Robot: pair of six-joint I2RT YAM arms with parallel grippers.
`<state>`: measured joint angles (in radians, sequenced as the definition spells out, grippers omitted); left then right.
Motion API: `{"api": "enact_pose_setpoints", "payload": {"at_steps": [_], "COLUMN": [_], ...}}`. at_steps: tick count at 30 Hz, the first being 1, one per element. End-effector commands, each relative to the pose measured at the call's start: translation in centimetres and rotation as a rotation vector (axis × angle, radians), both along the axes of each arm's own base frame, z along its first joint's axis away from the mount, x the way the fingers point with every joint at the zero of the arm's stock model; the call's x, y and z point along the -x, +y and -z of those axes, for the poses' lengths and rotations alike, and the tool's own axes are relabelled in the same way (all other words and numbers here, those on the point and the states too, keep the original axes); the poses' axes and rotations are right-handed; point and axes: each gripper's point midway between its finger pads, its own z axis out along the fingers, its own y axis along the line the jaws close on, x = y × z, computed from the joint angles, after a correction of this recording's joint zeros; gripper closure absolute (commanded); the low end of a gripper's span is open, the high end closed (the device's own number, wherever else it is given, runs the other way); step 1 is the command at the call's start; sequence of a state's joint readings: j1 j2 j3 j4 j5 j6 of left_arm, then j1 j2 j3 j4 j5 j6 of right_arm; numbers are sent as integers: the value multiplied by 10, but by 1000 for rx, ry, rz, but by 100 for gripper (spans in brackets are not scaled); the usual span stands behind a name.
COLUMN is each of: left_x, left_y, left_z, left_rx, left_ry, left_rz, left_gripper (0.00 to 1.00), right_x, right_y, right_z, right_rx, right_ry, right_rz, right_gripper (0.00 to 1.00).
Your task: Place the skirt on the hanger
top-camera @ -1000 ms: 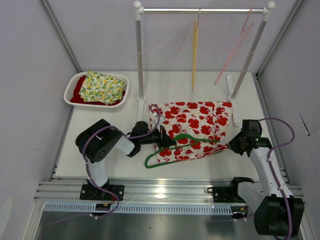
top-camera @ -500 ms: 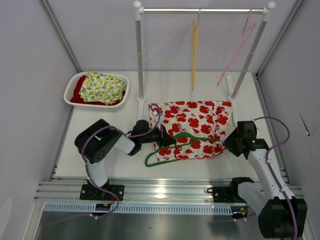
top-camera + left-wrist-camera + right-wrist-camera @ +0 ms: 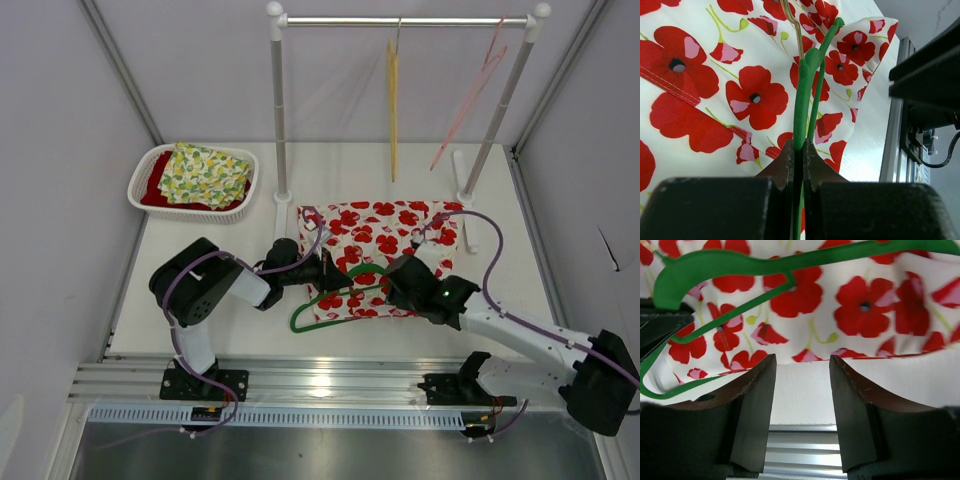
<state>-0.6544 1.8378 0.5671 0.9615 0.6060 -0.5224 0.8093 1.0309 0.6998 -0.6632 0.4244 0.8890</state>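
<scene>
Since a second ago the right arm has swung in from the skirt's right edge toward its middle, and its claw has gone from nearly shut to parted. The right gripper (image 3: pixel 802 362) (image 3: pixel 393 288) now has its jaws well apart with nothing between them, their tips just short of the near hem of the skirt (image 3: pixel 860 305).

The left gripper (image 3: pixel 799 147) (image 3: pixel 335 280) is clamped tight on the green hanger (image 3: pixel 802 95), its jaws pinching the thin plastic near the neck.

The skirt (image 3: pixel 390 235) (image 3: pixel 700 90), white with red poppies, lies spread flat on the middle of the table, between the two claws. The green hanger (image 3: pixel 310 318) (image 3: pixel 715 262) rests across its near left part, one end sticking out past the hem toward the arms. Whether any of the hanger passes inside the cloth is hard to tell from these views.

At the far left stands a white slatted basket (image 3: pixel 135 190). It holds a folded lemon-print cloth (image 3: pixel 205 172) lying on top of a red cloth (image 3: pixel 155 190).

Behind the skirt stands a clothes rack (image 3: pixel 400 20) with a yellow hanger (image 3: pixel 391 100) and a pink hanger (image 3: pixel 470 95) on its bar.

The table (image 3: pixel 200 228) is plain white, with pale grey walls (image 3: pixel 60 150) on three sides and a metal rail (image 3: pixel 320 380) along the near edge.
</scene>
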Motion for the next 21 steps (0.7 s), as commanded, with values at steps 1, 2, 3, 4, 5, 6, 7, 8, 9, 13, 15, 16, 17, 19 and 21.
{"api": "enact_pose_setpoints", "payload": {"at_steps": [1,2,3,4,5,6,7,8,9,13,15,16,17,19,21], "left_x": [-15,-14,-14,-15,-15,-15,-14,-15,-14,-15,-14,-14,-14,-14,-13], "left_y": [5,5,5,5,4,4,4,4,3,3,2,2,3,2,2], "left_z": [4,5,4,5,4,4,5,5,4,4,5,4,5,5,6], "left_rx": [-42,-43,-42,-43,-41,-41,-43,-42,-39,-39,-39,-38,-39,-38,-39], "left_ry": [-65,-63,-64,-62,-66,-64,-62,-63,-62,-63,-61,-63,-59,-60,-57], "left_rz": [-28,-27,-27,-27,-23,-22,-20,-20,-16,-15,-12,-12,-12,-9,-8], "left_gripper": [100,100,100,100,100,100,100,100,100,100,100,100,100,100,100], "right_x": [-18,-21,-20,-16,-18,-16,-12,-13,-12,-9,-7,-6,-4,-2,2], "right_y": [41,56,68,87,98,108,122,133,139,165,175,178,184,191,199], "right_z": [-19,-20,-17,-9,-9,-8,-2,-1,0,8,17,19,23,24,27], "right_rx": [-38,-56,-53,-30,-14,0,23,14,23,21,28,28,27,21,26], "right_ry": [-119,-132,-126,-109,-133,-140,-136,-149,-156,-170,-164,-162,-164,-168,-170], "right_rz": [-51,-84,-121,-174,-208,-238,-274,-293,-317,-382,-404,-409,-420,-432,-445], "right_gripper": [48,48,48,48,47,46,45,46,46,46,46,46,46,45,45]}}
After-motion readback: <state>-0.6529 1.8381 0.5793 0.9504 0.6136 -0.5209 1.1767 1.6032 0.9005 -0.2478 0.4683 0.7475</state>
